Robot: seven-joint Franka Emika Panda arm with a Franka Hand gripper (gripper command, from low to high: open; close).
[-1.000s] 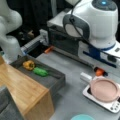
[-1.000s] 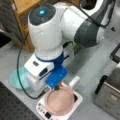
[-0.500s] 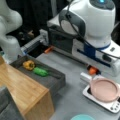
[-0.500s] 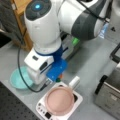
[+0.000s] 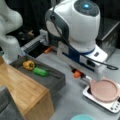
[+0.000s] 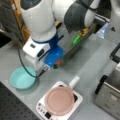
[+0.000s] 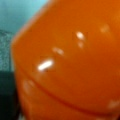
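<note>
The pincer (image 5: 78, 73) hangs well above the grey bench (image 5: 72, 100), mostly hidden under the arm's white wrist housing in both front views. An orange object (image 5: 77, 74) shows right at its tip, and the wrist view is filled almost wholly by that orange object (image 7: 67, 65), glossy and rounded. The pincer is clenched on it. In a front view the same orange object (image 6: 57, 63) peeks out below the blue part of the wrist, near the middle of the bench.

Just beside it stands a white hob (image 5: 110, 106) carrying a pink frying pan. A dark grey tray (image 5: 53, 81) lies between the pincer and a wooden box (image 5: 25, 95), and holds a yellow pepper (image 5: 28, 65) and a green vegetable (image 5: 40, 71), close together. A teal bowl (image 6: 21, 78) rests near the bench edge, well apart from the tray.
</note>
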